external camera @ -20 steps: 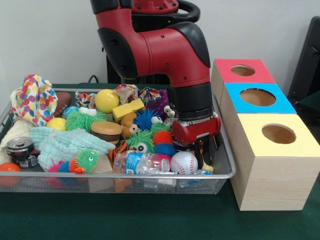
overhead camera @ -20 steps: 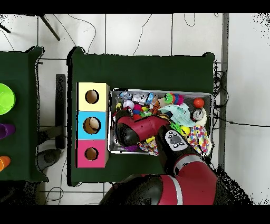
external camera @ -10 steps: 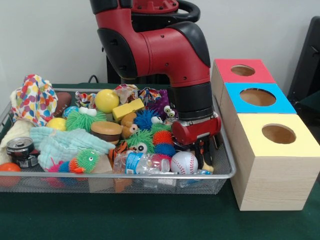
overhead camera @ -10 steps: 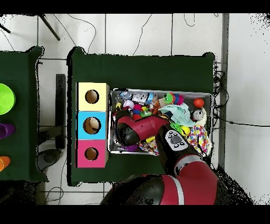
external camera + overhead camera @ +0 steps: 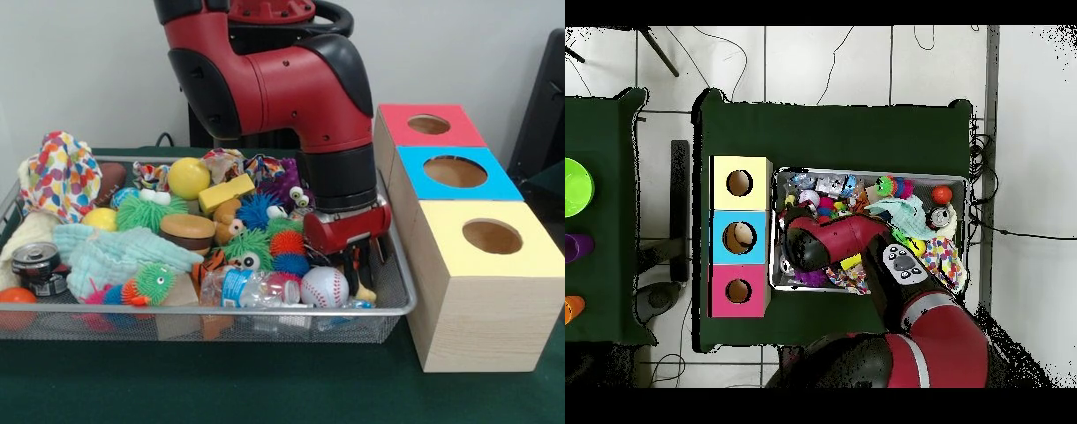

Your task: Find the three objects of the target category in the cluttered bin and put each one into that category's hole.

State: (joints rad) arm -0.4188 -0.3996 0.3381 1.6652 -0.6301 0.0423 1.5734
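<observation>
Baseball just beside hand, hand's grip unclear, inside bin

red arm over cluttered bin

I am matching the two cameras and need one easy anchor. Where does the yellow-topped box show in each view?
Front view: yellow-topped box at the right, nearest the camera, beside the wire bin.
Overhead view: yellow-topped box at the left, topmost of three boxes.
Shared landmark: the blue-topped box next to it in the row.
</observation>
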